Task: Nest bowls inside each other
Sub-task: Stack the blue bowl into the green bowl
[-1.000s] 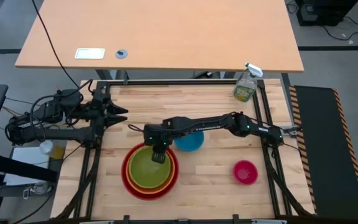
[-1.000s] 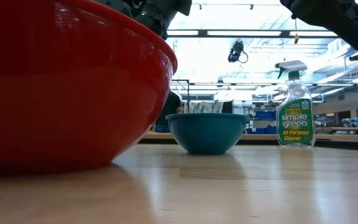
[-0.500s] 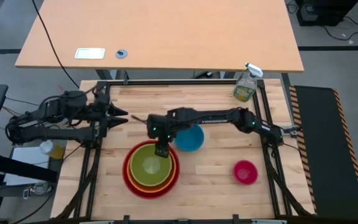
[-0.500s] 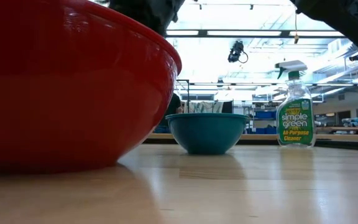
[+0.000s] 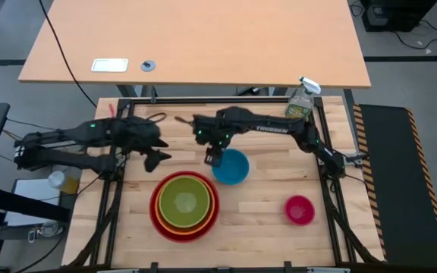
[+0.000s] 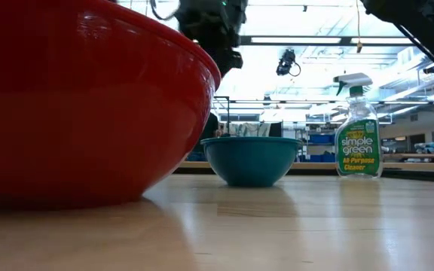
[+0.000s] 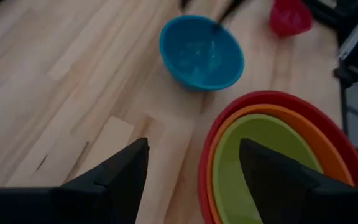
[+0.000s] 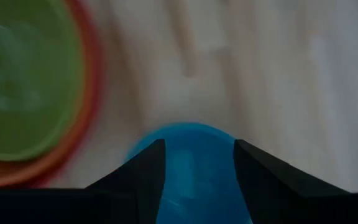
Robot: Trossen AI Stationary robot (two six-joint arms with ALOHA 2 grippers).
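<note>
Risk first: red bowl (image 5: 156, 220), lower centre of frame, nests orange (image 5: 210, 214) and lime green (image 5: 183, 202). Blue bowl (image 5: 231, 167) sits beside them, magenta bowl (image 5: 300, 209) lower right. Right gripper (image 5: 214, 157), fingers released, hovers at the blue rim; an off-centre grasp could skid it. Left gripper (image 5: 155, 156), fingers released, crowds nearby. Bare worktop (image 5: 256, 227) in between; spray bottle (image 5: 300, 105) far at upper right.

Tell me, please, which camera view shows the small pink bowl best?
The high view: the pink bowl sits whole and unobstructed on the table, right of the nested stack. The left wrist view catches only part of it at the picture's edge. The low and right wrist views do not show it.
</note>
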